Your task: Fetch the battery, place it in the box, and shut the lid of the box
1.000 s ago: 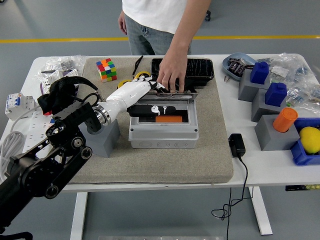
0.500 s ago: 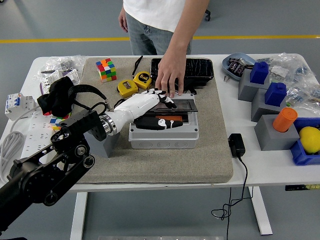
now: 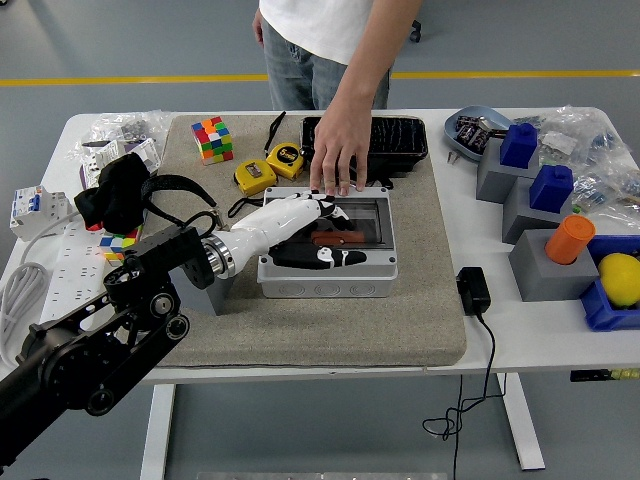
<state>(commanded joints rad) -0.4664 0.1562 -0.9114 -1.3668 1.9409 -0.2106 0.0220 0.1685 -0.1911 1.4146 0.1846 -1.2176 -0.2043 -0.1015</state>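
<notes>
The grey box (image 3: pixel 328 274) sits mid-mat. Its tinted clear lid (image 3: pixel 368 213) lies down flat over the opening. The orange battery (image 3: pixel 341 238) shows dimly through the lid, inside the box. My left hand (image 3: pixel 305 228), white with black palm pads, lies flat on the lid's left half with fingers spread, holding nothing. A person's hand (image 3: pixel 338 160) reaches in from the far side, fingertips touching the box's back edge. My right arm is out of view.
A Rubik's cube (image 3: pixel 212 138), two yellow tape measures (image 3: pixel 256 176) and a black tray (image 3: pixel 392 136) lie behind the box. A grey block (image 3: pixel 214 288) stands at its left. A power adapter (image 3: pixel 473 290), blue-topped blocks (image 3: pixel 548 190), an orange cylinder (image 3: pixel 570 238) and a lemon (image 3: pixel 622 277) are on the right.
The lid has swung down from upright to flat over the box. My left hand came down and nearer with it. The person's hand stayed at the back edge.
</notes>
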